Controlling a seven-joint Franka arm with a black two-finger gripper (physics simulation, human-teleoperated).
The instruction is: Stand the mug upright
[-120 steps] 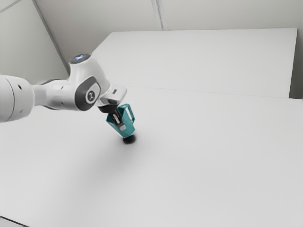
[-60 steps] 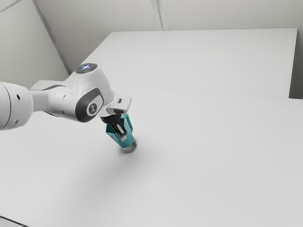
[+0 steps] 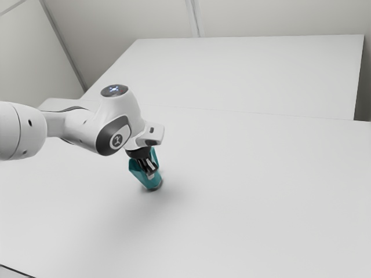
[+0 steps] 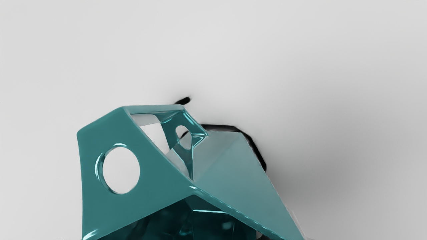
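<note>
The teal mug (image 3: pixel 153 183) is held low at the table, its base at or just above the surface; whether it touches cannot be told. It leans somewhat, mouth toward the exterior view's upper left. My gripper (image 3: pixel 151 172) reaches down at the mug and is shut on its wall. In the wrist view the mug (image 4: pixel 227 160) shows its angular handle with round holes, its sloping side and part of its dark inside. A small bit of the gripper (image 4: pixel 263 237) peeks out by the mug's rim; most of the fingers are hidden.
The white table (image 3: pixel 249 191) stretches around the mug, with a dark shadow close along its base. Another white surface (image 3: pixel 249 75) lies farther back, before pale walls. A dark-edged corner appears at the exterior view's lower left.
My hand and the mug have come down together toward the table, and the mug's dark shadow has drawn in close under its base. The handle has turned from the exterior view's right toward the back.
</note>
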